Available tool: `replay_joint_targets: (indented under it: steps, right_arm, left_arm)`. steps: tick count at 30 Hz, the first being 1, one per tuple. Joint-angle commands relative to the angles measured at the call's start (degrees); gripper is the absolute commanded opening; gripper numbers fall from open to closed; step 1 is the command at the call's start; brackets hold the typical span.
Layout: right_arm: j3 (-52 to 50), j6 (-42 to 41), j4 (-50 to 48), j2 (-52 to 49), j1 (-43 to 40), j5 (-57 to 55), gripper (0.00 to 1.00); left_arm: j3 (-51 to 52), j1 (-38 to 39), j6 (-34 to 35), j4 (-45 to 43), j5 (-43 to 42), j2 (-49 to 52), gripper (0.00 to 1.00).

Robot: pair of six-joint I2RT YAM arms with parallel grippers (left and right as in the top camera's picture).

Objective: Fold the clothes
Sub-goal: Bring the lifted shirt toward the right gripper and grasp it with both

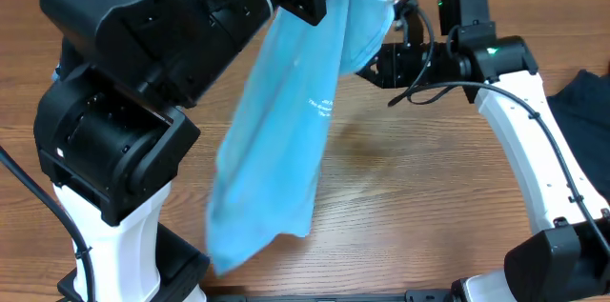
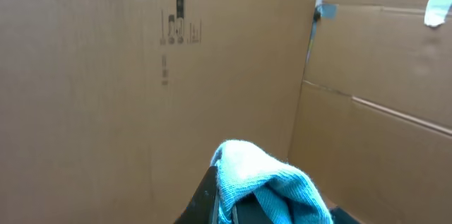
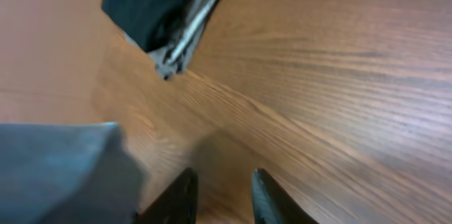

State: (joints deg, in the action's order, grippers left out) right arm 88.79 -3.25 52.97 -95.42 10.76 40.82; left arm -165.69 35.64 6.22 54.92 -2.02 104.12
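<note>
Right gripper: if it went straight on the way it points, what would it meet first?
Probably the bare table ahead of the right gripper; nothing lies between its fingers. The blue shirt hangs off to one side.

Light blue T-shirt [image 1: 286, 121]: lifted above the desk [image 1: 410, 197], hanging long and loose, with soft folds down its length.
Top end: bunched into a wad and pinched in the left gripper [image 2: 226, 207].
Print: small pale text at mid-cloth.
Dark clothes [image 1: 583, 102]: crumpled heap on the desk's right edge, black, well apart from the blue one.
</note>
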Motion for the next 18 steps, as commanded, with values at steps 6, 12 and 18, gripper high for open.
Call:
replay_joint_targets:
  steps: [6,12,18]
  right_arm:
    - [0.0,-4.2,5.4,1.7,-5.6,-9.8,0.45]
    - [0.0,3.1,9.5,3.7,-6.8,1.1,0.56]
    - [0.0,4.4,12.2,7.2,-2.4,1.0,0.57]
  left_arm:
    - [-0.7,5.3,-3.0,-3.1,15.1,-1.0,0.04]
    - [0.5,9.8,-4.2,-3.0,29.9,1.3,0.04]
    - [0.6,13.7,-7.4,-8.5,47.1,4.9,0.04]
